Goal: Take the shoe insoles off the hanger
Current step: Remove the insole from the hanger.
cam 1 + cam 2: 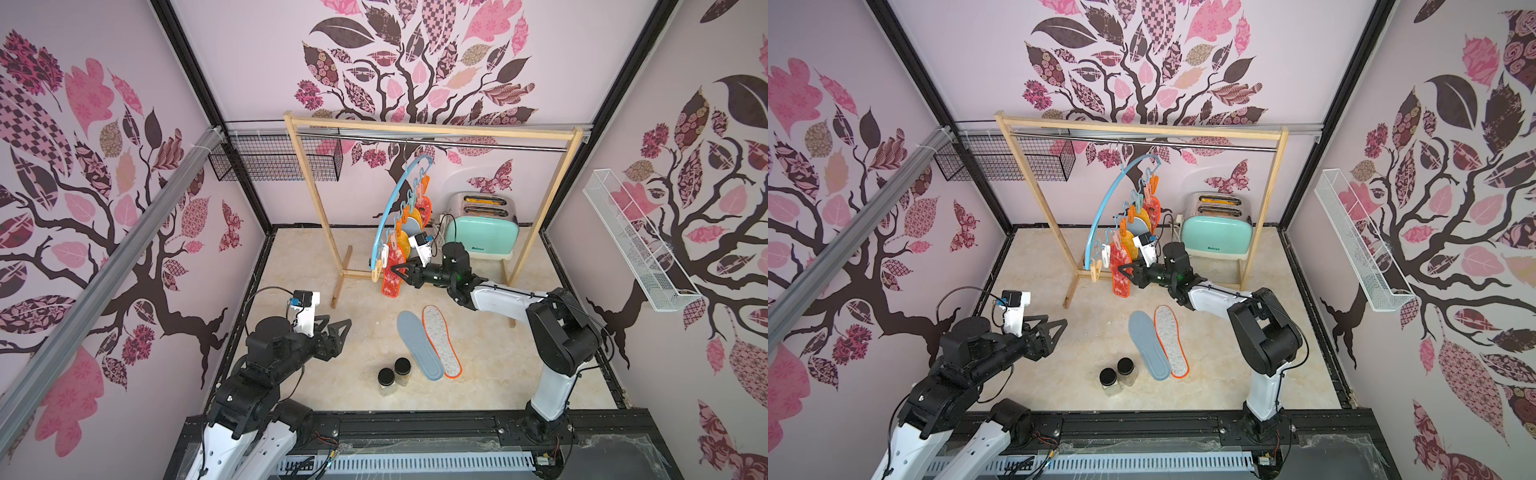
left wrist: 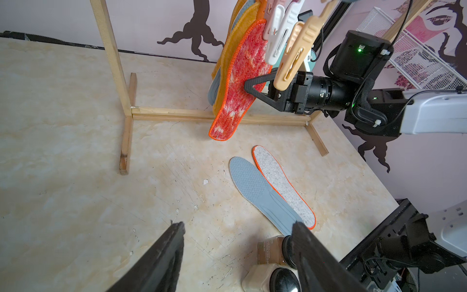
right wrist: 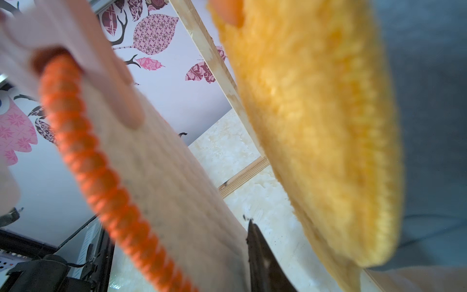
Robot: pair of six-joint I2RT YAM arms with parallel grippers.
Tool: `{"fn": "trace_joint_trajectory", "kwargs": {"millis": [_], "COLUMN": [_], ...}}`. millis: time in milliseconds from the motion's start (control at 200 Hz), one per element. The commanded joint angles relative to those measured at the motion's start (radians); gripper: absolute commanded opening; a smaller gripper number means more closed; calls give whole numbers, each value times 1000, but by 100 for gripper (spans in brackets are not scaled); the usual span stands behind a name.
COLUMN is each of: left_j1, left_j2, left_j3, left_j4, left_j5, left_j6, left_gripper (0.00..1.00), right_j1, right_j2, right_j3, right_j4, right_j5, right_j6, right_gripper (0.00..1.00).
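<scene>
Up on the wooden rack (image 1: 318, 199), both top views show the hanger (image 1: 386, 208) with the red-mottled insole (image 1: 390, 284) pegged at the front. Its long axis is near vertical, slightly tilted. Over the bench (image 1: 332, 374) the left claw (image 1: 340, 321) hovers wide open, empty.

Left wrist view: the right claw (image 2: 249, 87) straddles that insole's edge mid-length, jaws narrow — can't tell whether it's actually biting. It looks light, floppy and fuzzy, so I'd pinch right there and tug down out of the pink clothespin (image 2: 269, 30). Narrower end points down.

Right wrist view: blurry felt back — a mustard insole (image 3: 316, 126) hangs just beside.
</scene>
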Motion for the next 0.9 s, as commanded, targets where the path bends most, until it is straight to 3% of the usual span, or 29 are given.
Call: {"fn": "trace_joint_trajectory", "kwargs": {"millis": [0, 345, 710, 895], "left_j1": [-4, -5, -5, -3], "left_j2": [2, 7, 22, 185], "left_j3": [-8, -8, -13, 30], "left_j4": [14, 14, 25, 76], "left_j5": [9, 8, -1, 30], "left_j6": [8, 7, -3, -108], "left_gripper": [71, 71, 72, 69], "right_j1": [3, 4, 13, 13], "right_j2": [0, -41, -89, -107], "right_j3": [-7, -38, -60, -63], "right_j4": [30, 35, 32, 14], "right_j5": [-14, 21, 41, 36], "right_j6": [7, 40, 60, 34], "right_gripper": [24, 12, 10, 10]}}
